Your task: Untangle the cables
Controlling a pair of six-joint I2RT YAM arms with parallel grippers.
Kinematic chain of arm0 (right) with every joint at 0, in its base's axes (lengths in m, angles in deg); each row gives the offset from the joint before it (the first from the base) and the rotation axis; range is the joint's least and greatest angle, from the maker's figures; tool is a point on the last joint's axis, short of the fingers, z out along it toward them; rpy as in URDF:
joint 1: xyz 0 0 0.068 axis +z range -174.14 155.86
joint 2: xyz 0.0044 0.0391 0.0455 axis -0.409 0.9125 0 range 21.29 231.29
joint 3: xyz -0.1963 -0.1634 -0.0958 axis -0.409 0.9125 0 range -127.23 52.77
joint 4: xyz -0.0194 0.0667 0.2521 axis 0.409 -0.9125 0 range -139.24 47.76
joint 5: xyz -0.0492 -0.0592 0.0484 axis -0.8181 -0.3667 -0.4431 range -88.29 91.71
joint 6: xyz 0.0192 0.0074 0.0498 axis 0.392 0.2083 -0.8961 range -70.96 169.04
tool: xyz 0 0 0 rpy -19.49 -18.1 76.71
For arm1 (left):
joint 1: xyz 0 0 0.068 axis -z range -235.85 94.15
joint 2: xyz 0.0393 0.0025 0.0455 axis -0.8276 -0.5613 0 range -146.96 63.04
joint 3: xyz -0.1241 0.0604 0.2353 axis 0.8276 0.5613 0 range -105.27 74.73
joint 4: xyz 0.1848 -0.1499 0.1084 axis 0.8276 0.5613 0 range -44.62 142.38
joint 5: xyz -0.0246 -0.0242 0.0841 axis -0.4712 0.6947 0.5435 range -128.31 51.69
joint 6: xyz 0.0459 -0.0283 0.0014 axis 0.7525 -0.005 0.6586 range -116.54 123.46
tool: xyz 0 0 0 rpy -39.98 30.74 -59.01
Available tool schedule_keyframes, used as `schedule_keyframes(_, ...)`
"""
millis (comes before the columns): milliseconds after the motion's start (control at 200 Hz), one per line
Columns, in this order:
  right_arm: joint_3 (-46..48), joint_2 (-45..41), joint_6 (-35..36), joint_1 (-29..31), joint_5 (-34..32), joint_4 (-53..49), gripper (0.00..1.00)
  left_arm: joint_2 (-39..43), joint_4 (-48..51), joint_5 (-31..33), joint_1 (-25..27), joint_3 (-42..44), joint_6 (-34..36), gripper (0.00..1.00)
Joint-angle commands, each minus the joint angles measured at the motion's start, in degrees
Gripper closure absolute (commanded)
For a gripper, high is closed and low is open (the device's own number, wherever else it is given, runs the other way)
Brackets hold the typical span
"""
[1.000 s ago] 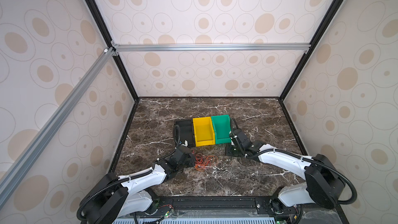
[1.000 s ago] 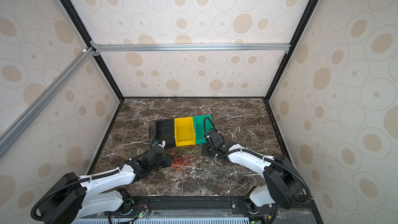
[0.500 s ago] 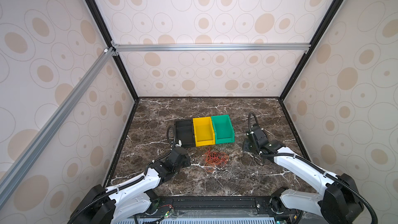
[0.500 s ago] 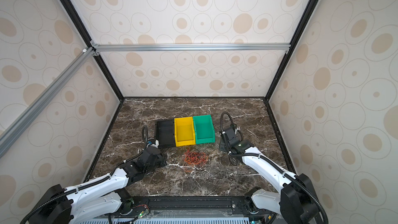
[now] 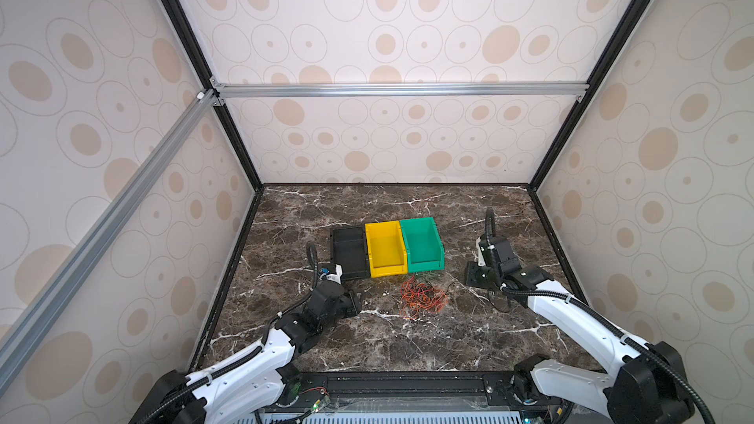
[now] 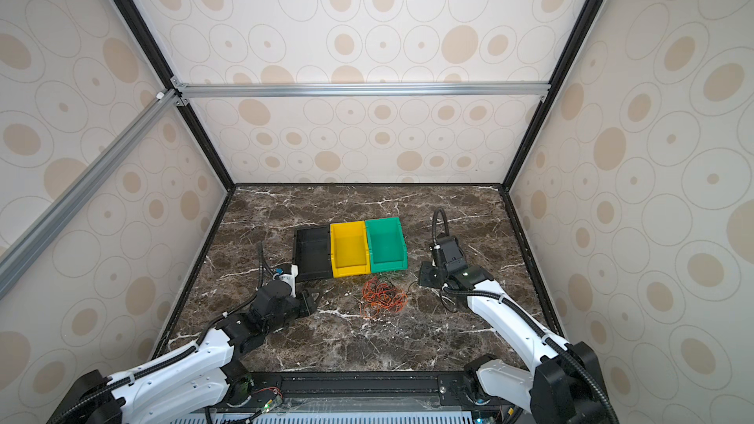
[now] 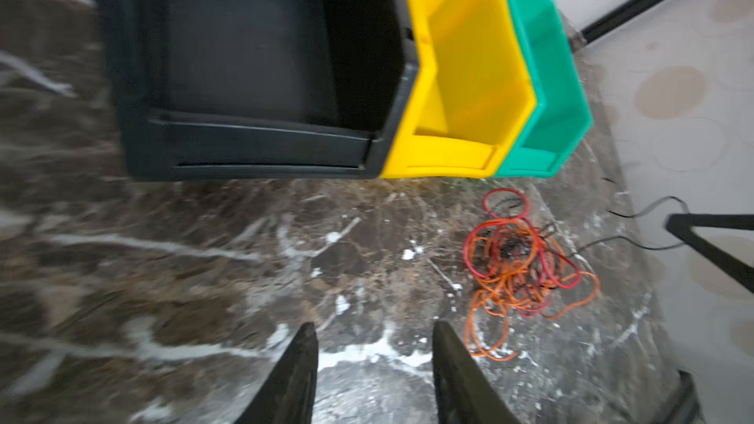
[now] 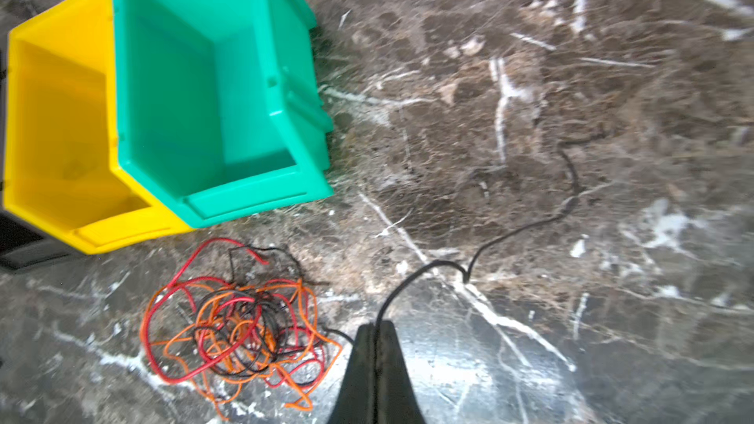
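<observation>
Cables (image 8: 240,328): orange-red-black tangle on table (image 5: 367,344), just before yellow bin (image 5: 385,248) and green bin (image 5: 422,244), between both grippers. Right gripper (image 8: 376,330) pinched tight on black cable (image 8: 510,234); strand leaves tangle, passes through fingers, trails over marble. Left gripper (image 7: 373,344) parted, empty; tangle near, not touching. Both arms low, stretched forward, grippers close to table.

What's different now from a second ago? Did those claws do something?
The right gripper, shut on a black cable, pulled away rightward, dragging the cables slightly right. The left gripper backed off leftward and opened, holding nothing. The bins stayed put.
</observation>
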Motion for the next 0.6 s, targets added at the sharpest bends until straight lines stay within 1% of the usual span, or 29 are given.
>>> schedule_keyframes(0,-1.14,2.26,2.13,1.51,8.16,2.51,1.0,-5.48,-9.13,-7.62,1.56,-3.26,5.08,0.42)
schedule_keyframes(115,-1.9,3.89,1.85,3.2,7.76,2.64,1.0,-12.64,-14.82,-10.16,3.79,-6.12,7.13,0.29)
schedule_keyframes(235,-1.79,3.69,1.07,3.89,8.37,3.29,1.0,-20.05,-17.82,-11.17,5.41,-9.23,8.78,0.24)
schedule_keyframes(355,-2.29,2.77,0.47,4.14,9.5,3.16,1.0,-27.16,-20.14,-12.54,6.77,-12.27,10.36,0.24)
schedule_keyframes(470,-2.9,1.38,0.08,4.07,10.19,2.83,1.0,-33.25,-19.52,-12.15,8.23,-15.67,12.02,0.24)
schedule_keyframes(550,-2.99,0.63,0.01,4.15,10.42,2.79,1.0,-36.62,-20.47,-12.73,8.77,-17.2,12.38,0.29)
schedule_keyframes(595,-2.94,0.49,-0.02,4.15,10.37,2.79,1.0,-38.15,-21.15,-13.19,8.86,-17.79,12.06,0.33)
